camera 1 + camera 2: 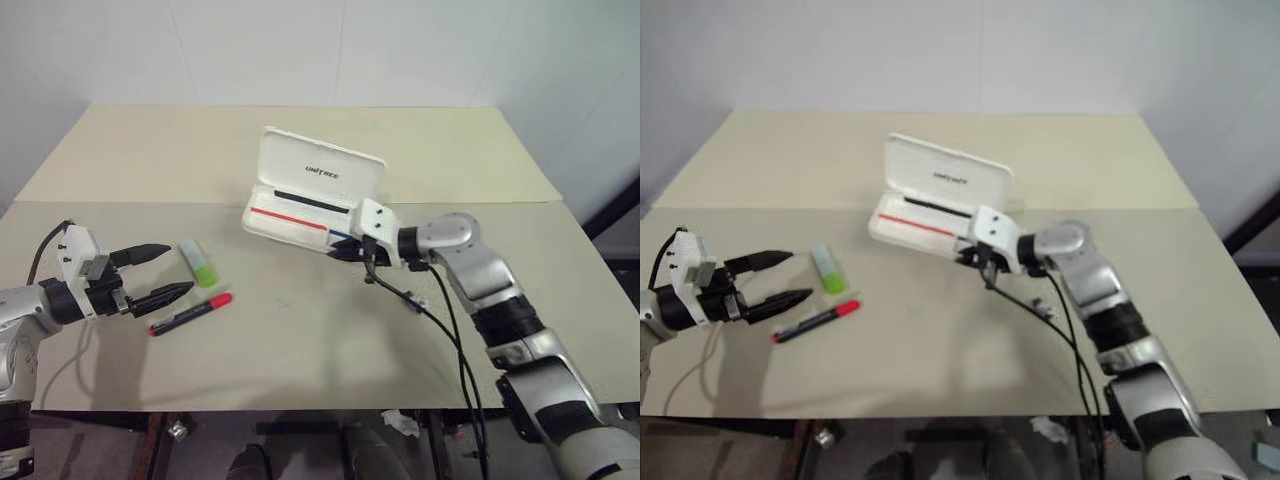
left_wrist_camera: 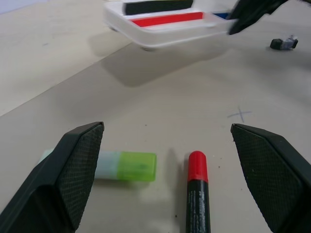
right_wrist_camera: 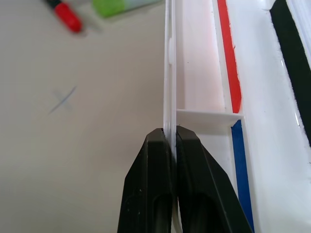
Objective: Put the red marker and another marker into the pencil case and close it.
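The white pencil case [image 1: 318, 175] is held open above the table's middle, lid upright, with a red and blue stripe inside. My right gripper [image 3: 169, 133] is shut on the thin front wall of the pencil case [image 3: 201, 73]; a shadow under the case suggests it is raised. The red marker [image 1: 190, 313], black with a red cap, lies on the table at the left. Beside it lies the other marker [image 1: 198, 262], a short lime-green highlighter. My left gripper [image 1: 180, 268] hangs open just short of both, with the red marker [image 2: 198, 194] and the highlighter [image 2: 131, 166] between its fingers' lines.
A small dark piece [image 2: 283, 43] lies on the table near the right arm, and a black cable [image 1: 440, 330] trails from that wrist. A pencilled cross [image 2: 239, 115] marks the tabletop between case and markers. The table's front edge [image 1: 300, 405] runs well below the markers.
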`<action>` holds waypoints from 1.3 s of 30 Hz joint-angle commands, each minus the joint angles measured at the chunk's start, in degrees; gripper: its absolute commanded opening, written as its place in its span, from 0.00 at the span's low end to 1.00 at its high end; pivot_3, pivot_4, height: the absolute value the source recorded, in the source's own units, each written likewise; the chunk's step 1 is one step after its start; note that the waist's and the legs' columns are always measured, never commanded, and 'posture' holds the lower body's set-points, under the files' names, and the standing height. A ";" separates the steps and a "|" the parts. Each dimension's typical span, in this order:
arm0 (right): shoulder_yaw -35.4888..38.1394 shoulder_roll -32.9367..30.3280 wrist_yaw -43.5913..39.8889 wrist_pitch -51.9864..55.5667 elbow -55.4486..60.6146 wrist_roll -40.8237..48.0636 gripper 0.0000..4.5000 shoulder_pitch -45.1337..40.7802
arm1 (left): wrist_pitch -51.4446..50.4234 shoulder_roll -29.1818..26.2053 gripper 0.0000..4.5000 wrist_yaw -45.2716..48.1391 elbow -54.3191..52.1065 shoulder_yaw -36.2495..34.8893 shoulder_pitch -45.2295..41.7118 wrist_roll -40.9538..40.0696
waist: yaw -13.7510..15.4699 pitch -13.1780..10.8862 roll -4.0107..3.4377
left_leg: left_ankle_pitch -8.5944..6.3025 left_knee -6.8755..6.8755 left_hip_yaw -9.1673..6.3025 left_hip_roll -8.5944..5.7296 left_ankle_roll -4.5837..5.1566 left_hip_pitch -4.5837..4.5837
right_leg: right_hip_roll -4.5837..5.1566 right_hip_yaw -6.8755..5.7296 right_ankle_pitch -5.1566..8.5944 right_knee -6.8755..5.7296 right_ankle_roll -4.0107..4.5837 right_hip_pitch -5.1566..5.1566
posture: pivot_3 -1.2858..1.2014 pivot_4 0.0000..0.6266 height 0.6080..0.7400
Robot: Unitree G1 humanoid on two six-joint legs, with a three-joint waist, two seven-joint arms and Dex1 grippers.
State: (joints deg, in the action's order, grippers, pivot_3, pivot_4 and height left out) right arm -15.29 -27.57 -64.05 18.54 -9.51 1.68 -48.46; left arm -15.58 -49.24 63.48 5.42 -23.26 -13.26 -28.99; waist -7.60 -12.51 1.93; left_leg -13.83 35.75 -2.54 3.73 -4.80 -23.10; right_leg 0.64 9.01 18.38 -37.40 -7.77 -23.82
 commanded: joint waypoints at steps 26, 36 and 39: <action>-9.61 -7.37 -0.81 15.72 28.46 1.24 0.01 12.25 | 0.34 0.70 1.00 1.44 0.01 0.47 -0.74 -1.18 | 1.67 0.01 0.03 | 0.00 0.09 0.03 0.01 0.00 0.00 | -0.02 0.00 0.04 -0.01 0.07 -0.02 | 0.52 0.24 1.00; -7.66 -9.95 -0.37 13.02 27.31 2.07 0.01 13.85 | 0.73 0.84 1.00 1.43 0.54 1.03 -1.23 -0.98 | 2.61 0.01 0.03 | 0.00 0.09 0.03 0.01 0.00 0.00 | -0.02 -0.01 0.06 0.00 0.10 -0.02 | 0.52 0.24 1.00; -7.51 -10.43 0.04 12.23 26.41 1.77 0.01 14.49 | 0.89 0.96 1.00 1.53 0.65 1.35 -1.44 -0.93 | 2.76 0.01 0.03 | 0.00 0.09 0.03 0.01 0.00 0.00 | -0.02 -0.01 0.07 0.00 0.12 -0.02 | 0.52 0.24 1.00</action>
State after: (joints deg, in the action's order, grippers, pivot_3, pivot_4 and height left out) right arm -24.50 -37.50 -64.41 32.08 16.08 3.15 -34.40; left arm -15.69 -48.29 64.75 7.18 -21.39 -14.23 -29.07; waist -4.84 -12.50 1.96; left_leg -13.83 35.84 -2.50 3.73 -4.80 -23.10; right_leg 0.62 9.00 18.45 -37.40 -7.65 -23.85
